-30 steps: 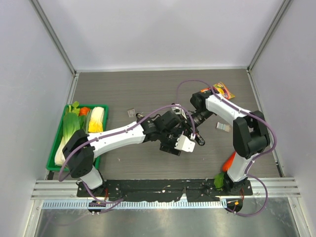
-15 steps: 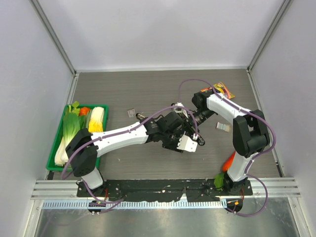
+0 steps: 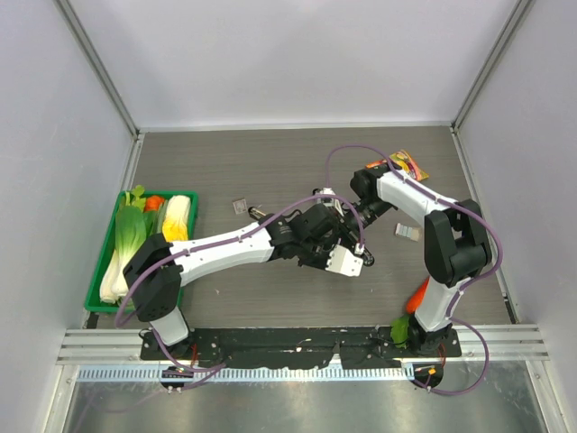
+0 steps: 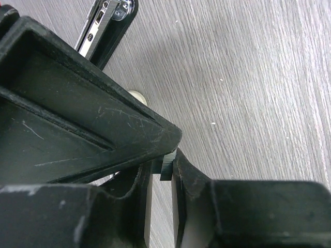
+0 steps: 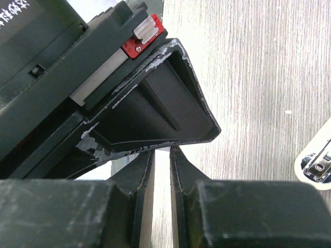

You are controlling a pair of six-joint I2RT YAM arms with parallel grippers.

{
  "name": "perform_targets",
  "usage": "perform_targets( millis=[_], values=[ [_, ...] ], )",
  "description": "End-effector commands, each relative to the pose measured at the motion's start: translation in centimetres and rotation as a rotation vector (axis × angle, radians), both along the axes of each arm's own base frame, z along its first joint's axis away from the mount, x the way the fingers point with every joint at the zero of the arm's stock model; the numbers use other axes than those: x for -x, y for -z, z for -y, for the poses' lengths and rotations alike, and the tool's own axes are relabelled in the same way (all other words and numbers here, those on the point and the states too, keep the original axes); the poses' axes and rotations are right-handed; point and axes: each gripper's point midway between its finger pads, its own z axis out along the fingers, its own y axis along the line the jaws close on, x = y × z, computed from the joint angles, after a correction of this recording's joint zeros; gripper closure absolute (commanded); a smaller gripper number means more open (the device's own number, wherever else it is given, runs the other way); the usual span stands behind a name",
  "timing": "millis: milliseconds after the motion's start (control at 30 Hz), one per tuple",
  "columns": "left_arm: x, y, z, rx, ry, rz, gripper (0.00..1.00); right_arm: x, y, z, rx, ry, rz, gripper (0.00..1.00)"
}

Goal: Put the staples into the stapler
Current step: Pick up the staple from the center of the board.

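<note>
Grey wood-grain table (image 3: 225, 171), white-walled cell: 2 arms meet over the black stapler (image 5: 77, 67).
Judged step: passing the staples from the right gripper to the left. The staples (image 3: 407, 233) are already picked up, between the gripper fingertips above the table. The right gripper (image 3: 354, 224) is closed on the staples. The left gripper (image 3: 359, 257) shows a narrow gap, its state unclear. The next move calls for the left gripper to close on the staples and the right to let go. White characters near the gripper's red tab (image 5: 142, 44) are cut off and unreadable.
</note>
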Motion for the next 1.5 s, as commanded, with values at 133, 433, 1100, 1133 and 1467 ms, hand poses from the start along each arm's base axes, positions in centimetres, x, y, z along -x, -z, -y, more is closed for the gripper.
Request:
perform_targets(
  millis=[133, 433, 1100, 1133, 1467],
  values=[
    [0.0, -1.3, 1.4, 0.043, 0.010, 0.020, 0.86, 1.5, -2.6, 0.3, -0.004, 0.011, -0.103, 0.76],
    [0.3, -1.3, 0.5, 0.042, 0.006, 0.027, 0.87, -0.7, -3.7, 2.7, -0.001, 0.097, -0.001, 0.49],
    [0.0, -2.8, -1.2, 0.227, -0.210, -0.872, 0.86, -6.1, -7.4, 9.0, 0.155, 0.341, 1.159, 0.42],
    [0.1, -2.8, -1.2, 0.233, -0.209, -0.911, 0.86, -5.6, -7.6, 7.7, 0.133, 0.294, 1.183, 0.42],
    [0.6, -4.3, -0.3, 0.306, -0.183, -1.247, 0.85, -4.5, -4.9, 3.3, 0.068, 0.079, 1.367, 0.35]
  ],
)
